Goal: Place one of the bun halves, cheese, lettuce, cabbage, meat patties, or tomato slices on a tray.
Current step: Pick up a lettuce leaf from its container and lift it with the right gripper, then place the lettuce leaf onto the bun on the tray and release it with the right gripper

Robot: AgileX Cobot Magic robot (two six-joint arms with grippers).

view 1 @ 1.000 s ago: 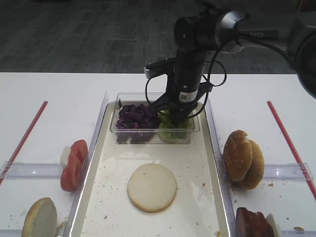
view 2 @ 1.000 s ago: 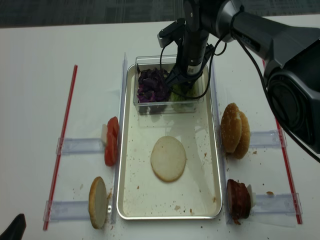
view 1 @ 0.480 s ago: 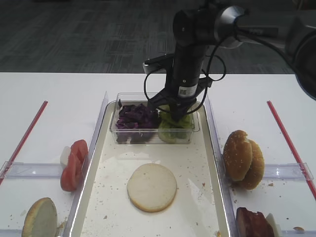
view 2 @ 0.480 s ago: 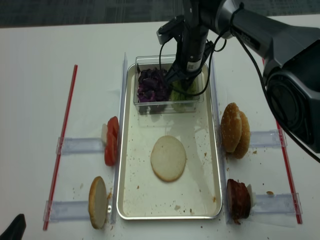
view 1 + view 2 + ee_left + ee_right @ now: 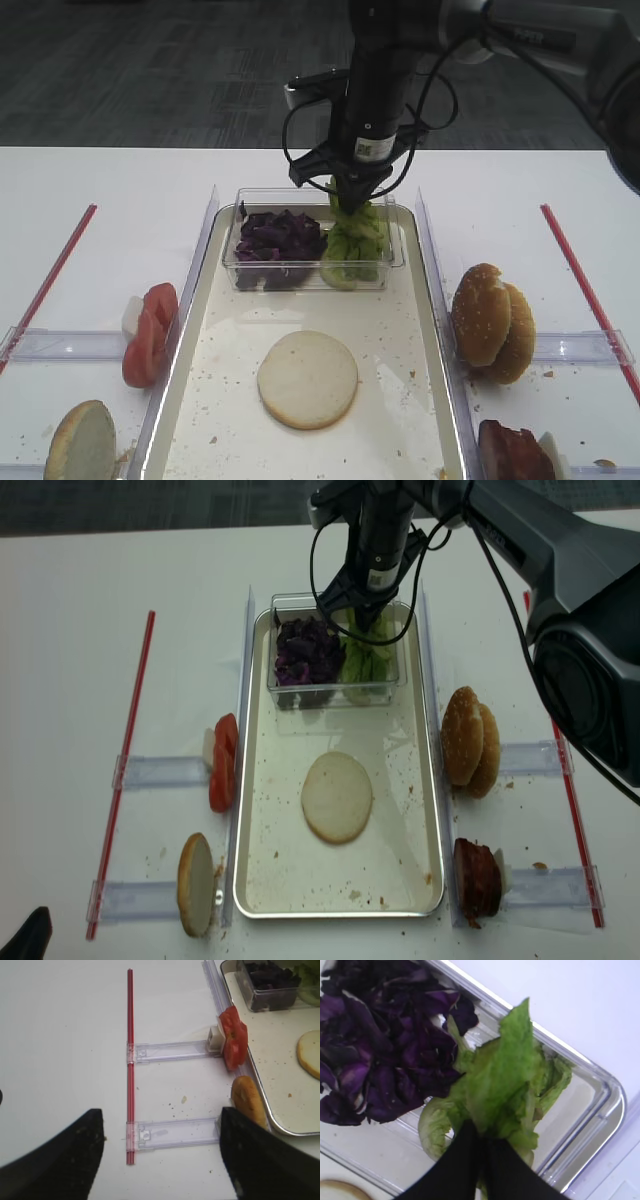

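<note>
- And up it comes: the right claw has risen out of the clear plastic tub since a second ago, when it was buried down among the greens.
- Its jaws are pinched fully together on a lettuce leaf; the wrist view shows the dark fingertips clamped on the leaf's base, with the ruffled green fanning out past them.
- The leaf hangs just above the tub's lettuce side, its lower end apparently trailing into the remaining greens; the purple cabbage sits untouched in the tub's other half.
- So the pick looks good, and the job now is a carry: toward the near side of the tub, over the tray floor, where a pale bun half lies cut face up.
- Watch for extra leaves dragging along with it.
- The left claw is parked off the tray's left edge beside the red stick, jaws spread wide and holding nothing.
</note>
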